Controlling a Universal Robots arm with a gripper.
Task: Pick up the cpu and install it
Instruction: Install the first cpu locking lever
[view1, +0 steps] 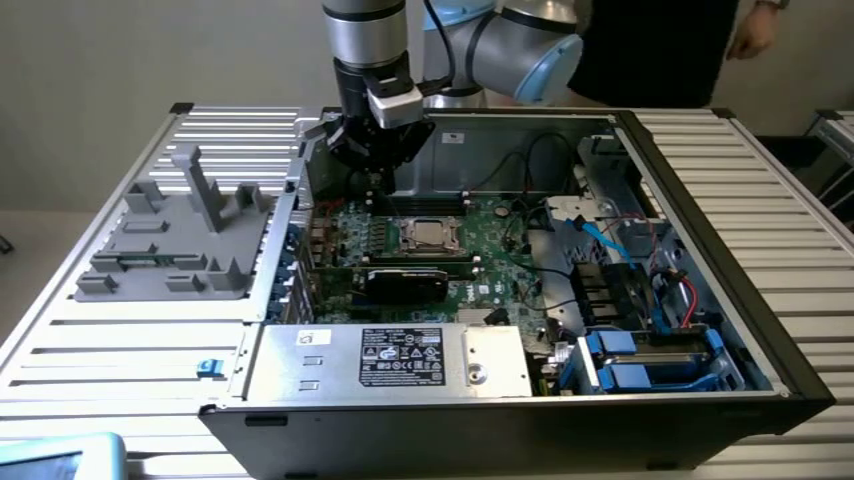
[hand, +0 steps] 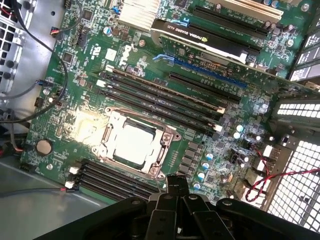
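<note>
Closest to the wrist camera, the gripper (hand: 176, 185) hangs over the motherboard (hand: 82, 75) with its jaws drawn fully together, empty and touching no part. Just beyond the fingertips the cpu (hand: 132, 145) lies flat in its socket, silver top up, inside the metal retention frame (hand: 164, 136), below the jaws and apart from them. Farther on come the black memory slots (hand: 165, 97), then the graphics card (hand: 210, 40); in the exterior view the gripper (view1: 374, 172) stands above the board, to the exterior view's left of the cpu (view1: 427, 234).
</note>
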